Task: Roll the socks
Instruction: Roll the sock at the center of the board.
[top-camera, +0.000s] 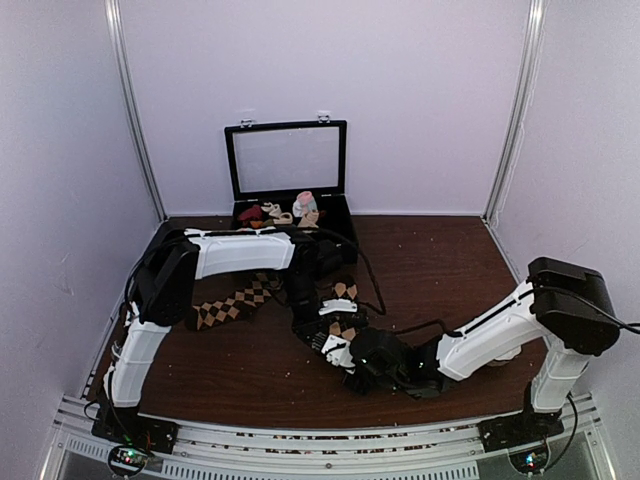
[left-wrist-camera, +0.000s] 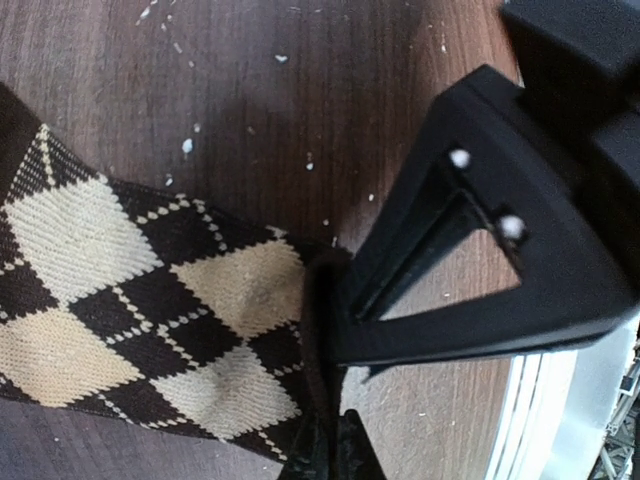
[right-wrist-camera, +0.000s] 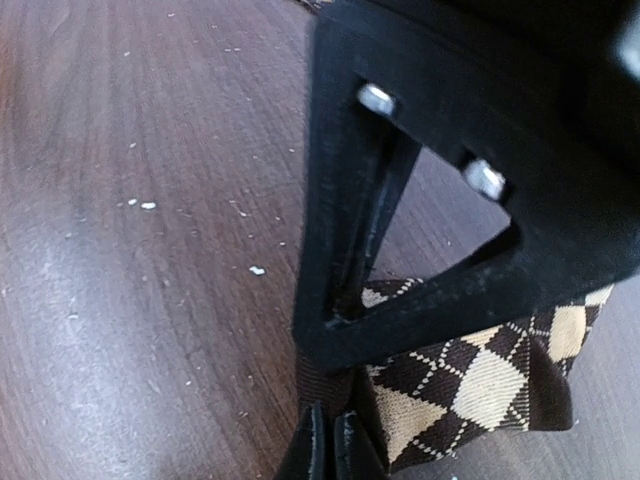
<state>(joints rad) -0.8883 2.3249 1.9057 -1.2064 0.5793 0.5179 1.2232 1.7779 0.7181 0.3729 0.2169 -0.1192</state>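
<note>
Left end effector (left-wrist-camera: 330, 455) pinched shut on socks (left-wrist-camera: 150, 300) at the hem; right end effector (right-wrist-camera: 328, 445) clamped on a bunched argyle fold. Wrist views show both grips; top view hides them, showing socks stretched across the bench (top-camera: 450, 260) centre.

The socks (left-wrist-camera: 150, 300) are dark brown with tan argyle diamonds.

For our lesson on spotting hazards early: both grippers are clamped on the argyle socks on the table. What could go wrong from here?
1. The left gripper and right gripper each pinch only a thin edge of the socks, so the fabric may slip free when pulled.
2. In the top view the grippers sit close together; rolling could knock them into each other.
</note>
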